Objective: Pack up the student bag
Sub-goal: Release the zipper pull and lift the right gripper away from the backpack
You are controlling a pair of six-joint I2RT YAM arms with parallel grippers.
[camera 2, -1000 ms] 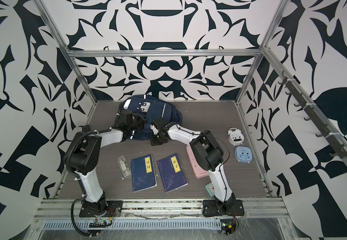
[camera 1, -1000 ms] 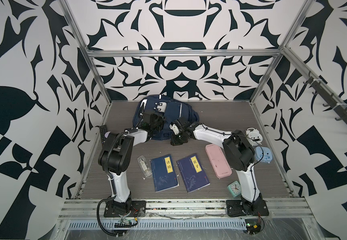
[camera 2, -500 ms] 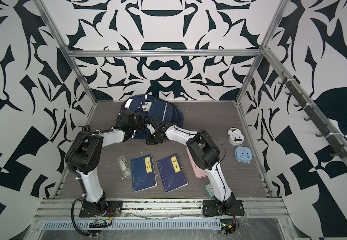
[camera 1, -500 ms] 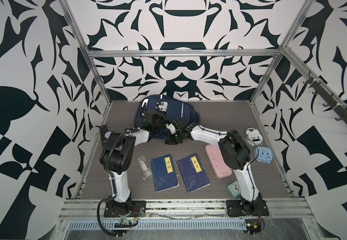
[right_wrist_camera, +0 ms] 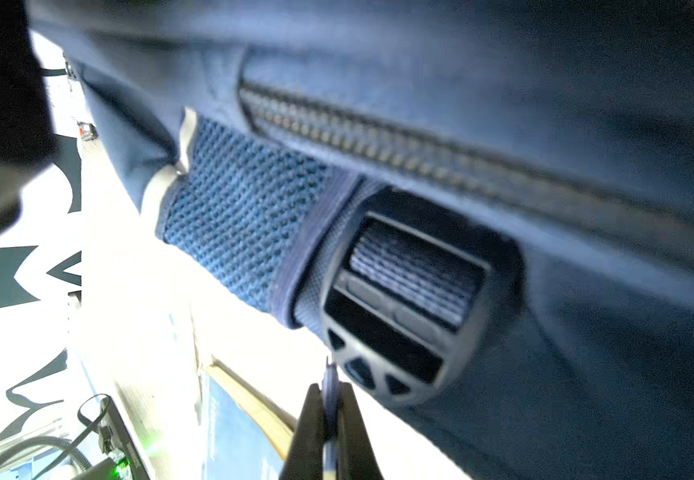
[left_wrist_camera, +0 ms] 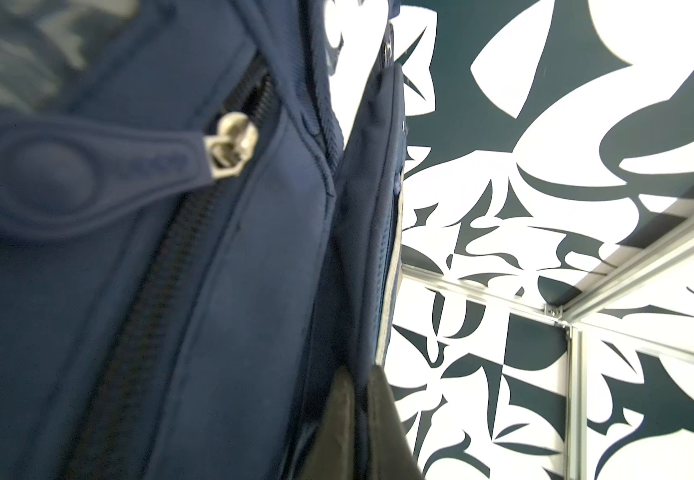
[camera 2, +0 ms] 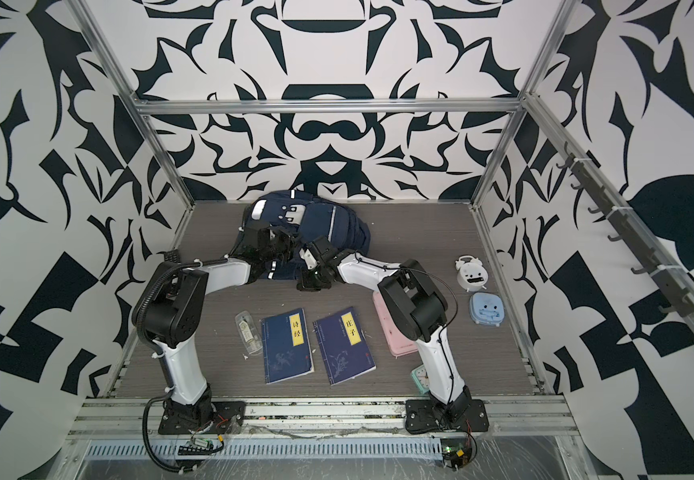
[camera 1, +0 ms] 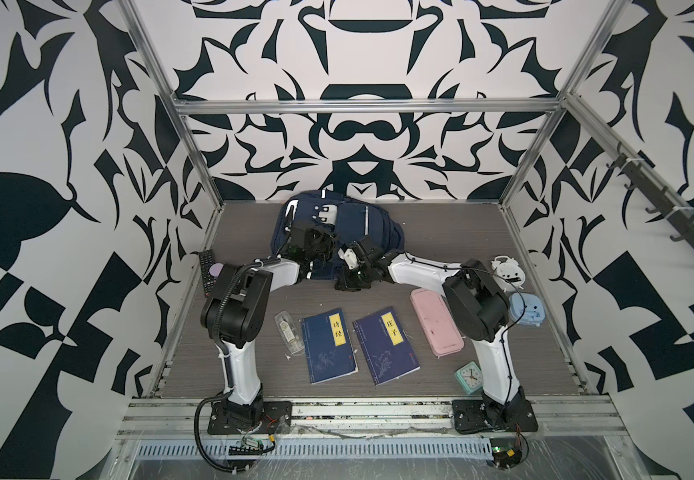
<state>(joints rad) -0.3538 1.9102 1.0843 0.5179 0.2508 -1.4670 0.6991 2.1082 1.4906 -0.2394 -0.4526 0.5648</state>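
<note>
The student bag [camera 1: 362, 220] is a navy backpack with pale strips, lying at the back of the table in both top views [camera 2: 328, 224]. My left gripper [camera 1: 324, 245] is at its front left side. In the left wrist view the left gripper [left_wrist_camera: 360, 386] is shut on an edge of the bag's fabric [left_wrist_camera: 374, 249], next to a zip with a metal pull [left_wrist_camera: 233, 145]. My right gripper [camera 1: 347, 255] is just right of the left one. In the right wrist view the right gripper [right_wrist_camera: 330, 395] is shut on a thin blue strap [right_wrist_camera: 330, 372] beside a black buckle [right_wrist_camera: 403, 307].
On the table in front of the bag lie two navy books [camera 1: 328, 345] [camera 1: 387, 345], a pink case [camera 1: 437, 322], a clear case [camera 1: 289, 334] and a green clock [camera 1: 470, 376]. A white clock [camera 1: 507, 270] and a blue round item [camera 1: 528, 309] sit right; a remote [camera 1: 206, 274] lies left.
My right gripper is in about the same place as before, close to the left gripper. Both grippers have stayed shut.
</note>
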